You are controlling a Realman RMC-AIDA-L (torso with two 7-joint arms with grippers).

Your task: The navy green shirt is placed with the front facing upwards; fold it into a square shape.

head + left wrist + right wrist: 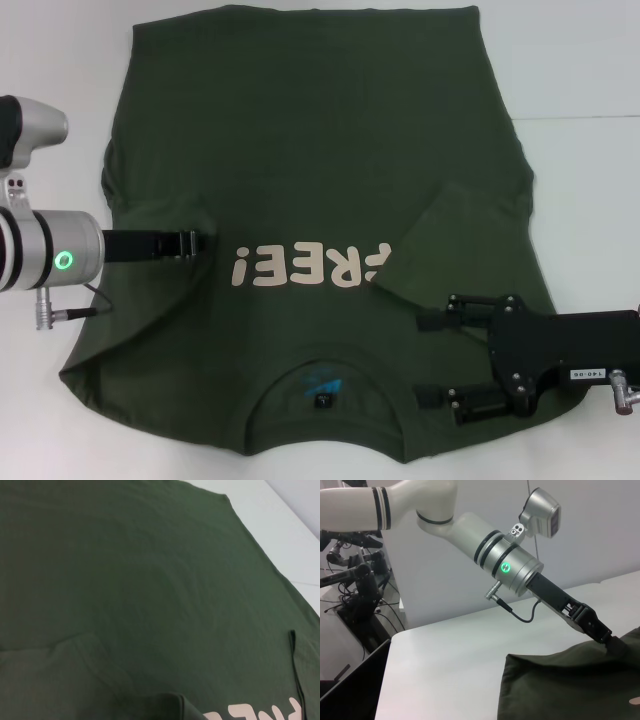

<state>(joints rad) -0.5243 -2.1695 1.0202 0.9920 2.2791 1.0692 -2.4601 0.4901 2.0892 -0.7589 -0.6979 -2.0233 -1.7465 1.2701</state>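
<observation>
Olive navy green shirt (pixel 320 180) spread; white table (pixel 580 60) around.

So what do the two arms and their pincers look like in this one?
The left arm is silver and white with black bands, a lit green ring light, a thin grey cable looping under the wrist and a grey camera box on top. Its left pincer is slim and black. The right pincer is black with visible screws, two fingers and a small white numbered label.
</observation>
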